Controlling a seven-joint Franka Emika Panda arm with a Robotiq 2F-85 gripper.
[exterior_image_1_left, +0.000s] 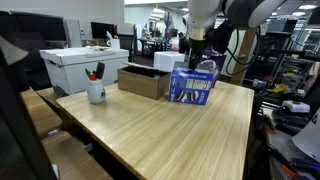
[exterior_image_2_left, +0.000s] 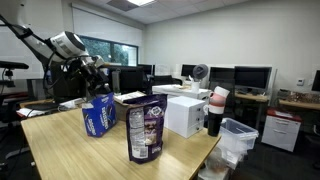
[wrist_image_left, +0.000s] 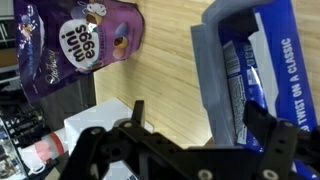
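Observation:
My gripper (exterior_image_1_left: 195, 56) hangs open just above a blue snack box (exterior_image_1_left: 192, 86) that stands on the wooden table (exterior_image_1_left: 150, 125). In an exterior view the gripper (exterior_image_2_left: 97, 78) is right over the top of the blue box (exterior_image_2_left: 99, 115). In the wrist view the gripper (wrist_image_left: 198, 115) has one finger over the bare table and the other over the open top of the blue box (wrist_image_left: 250, 70). Nothing is between the fingers. A purple snack bag (exterior_image_2_left: 145, 128) stands upright nearby and also shows in the wrist view (wrist_image_left: 85, 45).
A white mug with pens (exterior_image_1_left: 96, 92) and a brown cardboard box (exterior_image_1_left: 143, 80) stand on the table, and a white carton (exterior_image_1_left: 85, 62) stands beyond its edge. A white box (exterior_image_2_left: 185, 115) and a red-and-black stack of cups (exterior_image_2_left: 217, 110) stand at another edge. A clear bin (exterior_image_2_left: 238, 135) stands beside the table.

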